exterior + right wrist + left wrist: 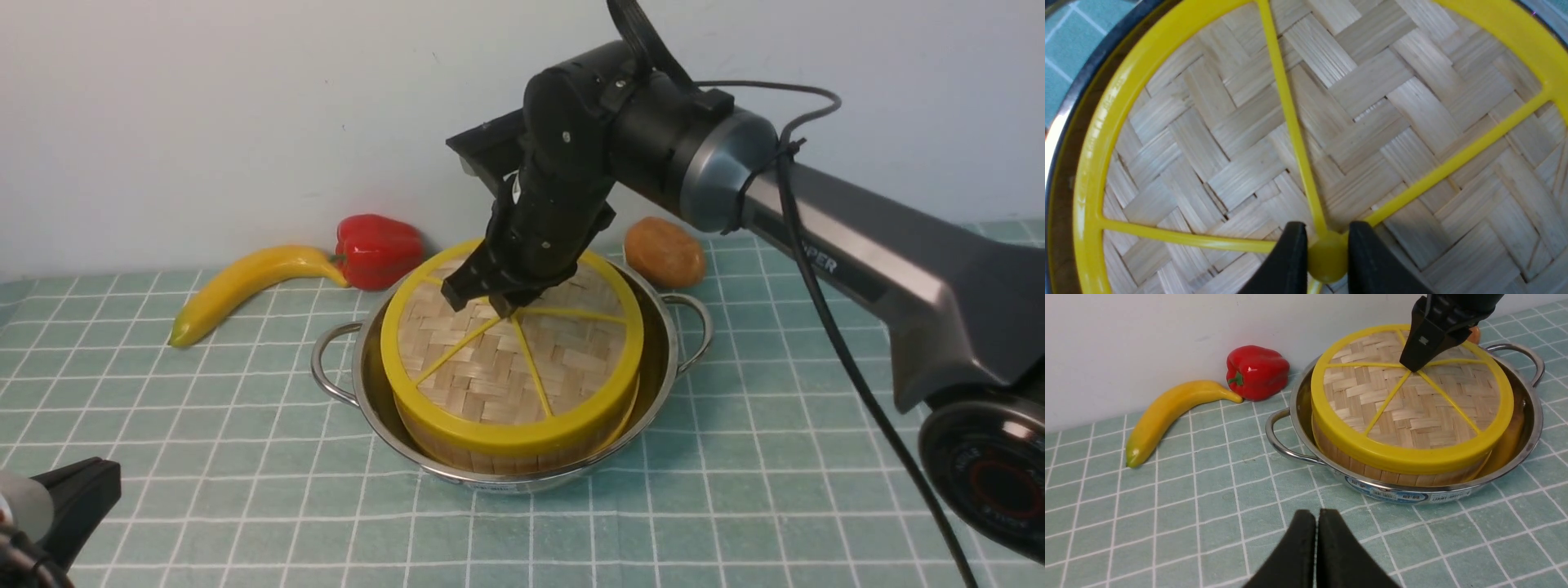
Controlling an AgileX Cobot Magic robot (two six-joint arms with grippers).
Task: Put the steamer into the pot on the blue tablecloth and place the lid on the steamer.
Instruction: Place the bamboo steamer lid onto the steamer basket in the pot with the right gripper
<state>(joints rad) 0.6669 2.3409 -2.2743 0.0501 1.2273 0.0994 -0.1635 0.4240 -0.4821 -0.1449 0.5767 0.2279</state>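
The steel pot stands on the blue tablecloth. Inside it sits the steamer, of which only the strip wall shows. The woven lid lies on top of the steamer and hides its inside. My right gripper comes down on the lid's middle and is shut on the yellow centre knob, one finger on each side. My left gripper is held well above the cloth in front of the pot, shut with nothing in it.
A banana, a red pepper and a brown roll lie behind the pot, close to the white wall. The right arm reaches across from the right, above the cloth.
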